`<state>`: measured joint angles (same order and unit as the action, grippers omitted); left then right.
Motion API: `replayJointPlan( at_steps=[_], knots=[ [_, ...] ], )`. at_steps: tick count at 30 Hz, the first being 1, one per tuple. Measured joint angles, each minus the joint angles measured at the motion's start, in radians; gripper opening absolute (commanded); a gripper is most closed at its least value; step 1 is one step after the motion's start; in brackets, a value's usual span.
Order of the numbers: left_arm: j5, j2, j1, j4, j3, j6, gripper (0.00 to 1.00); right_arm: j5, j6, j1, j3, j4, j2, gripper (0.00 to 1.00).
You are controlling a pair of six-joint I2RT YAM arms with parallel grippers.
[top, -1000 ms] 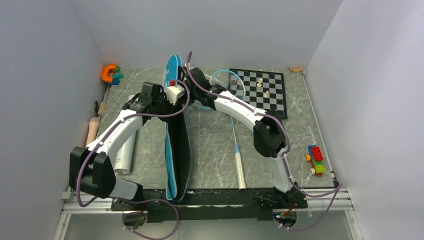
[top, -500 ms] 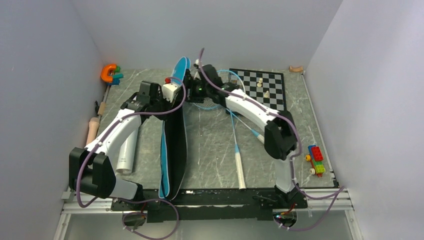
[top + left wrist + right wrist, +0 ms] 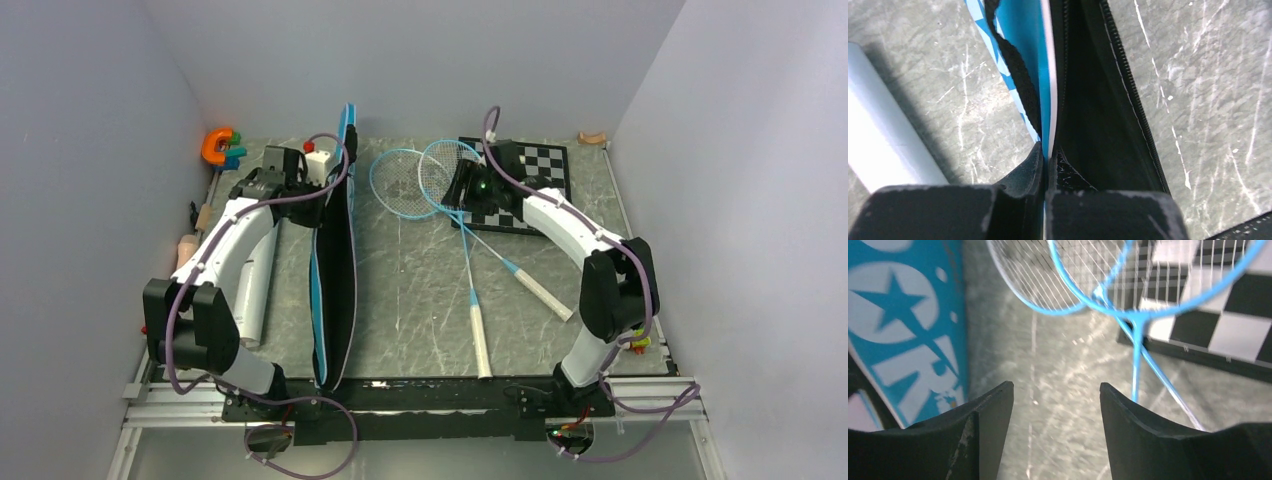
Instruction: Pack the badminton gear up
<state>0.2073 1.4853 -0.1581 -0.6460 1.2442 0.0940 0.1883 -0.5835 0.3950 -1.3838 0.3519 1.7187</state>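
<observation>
The long blue bag [image 3: 322,300] stands on its edge left of centre, its black inside [image 3: 1098,100] facing right. My left gripper [image 3: 330,172] is shut on the bag's blue-white upper edge [image 3: 1049,125] and holds that flap up. Two rackets lie crossed on the table, their blue-rimmed heads [image 3: 400,185] [image 3: 452,165] at the far middle and their white handles [image 3: 480,340] [image 3: 546,296] nearer me. My right gripper [image 3: 458,190] is open and empty, hovering over the heads beside the chessboard. In the right wrist view the heads [image 3: 1073,275] lie ahead of the open jaws [image 3: 1055,390]. No shuttlecocks show.
The chessboard [image 3: 545,190] with pale pieces lies at the far right, under one racket head. A white tube [image 3: 250,290] lies left of the bag. An orange toy [image 3: 217,146] and wooden pieces [image 3: 185,255] line the left edge. Coloured bricks [image 3: 632,330] sit at the right edge.
My right arm has drawn back from the bag to the right, toward the chessboard, uncovering both rackets. My left gripper has pulled the bag's flap left and farther back.
</observation>
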Motion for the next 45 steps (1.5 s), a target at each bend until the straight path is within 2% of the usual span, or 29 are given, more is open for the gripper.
replayJointPlan(
  at_steps=[8, 15, 21, 32, 45],
  knots=[
    [0.152, 0.055, 0.085, -0.037, 0.037, -0.054, 0.00, -0.033, 0.016, 0.006, 0.237, 0.011, -0.031, 0.62],
    [0.197, 0.074, 0.103, -0.056, 0.053, -0.057, 0.00, -0.057, 0.023, 0.006, 0.307, -0.003, -0.051, 0.59],
    [0.196, 0.074, 0.103, -0.055, 0.052, -0.057, 0.00, -0.056, 0.034, 0.006, 0.354, -0.089, -0.057, 0.47],
    [0.197, 0.061, 0.103, -0.047, 0.042, -0.058, 0.00, -0.020, 0.027, 0.005, 0.465, -0.234, -0.057, 0.38],
    [0.195, 0.030, 0.103, -0.034, 0.018, -0.059, 0.00, 0.048, 0.000, 0.003, 0.509, -0.340, -0.045, 0.12]
  ],
)
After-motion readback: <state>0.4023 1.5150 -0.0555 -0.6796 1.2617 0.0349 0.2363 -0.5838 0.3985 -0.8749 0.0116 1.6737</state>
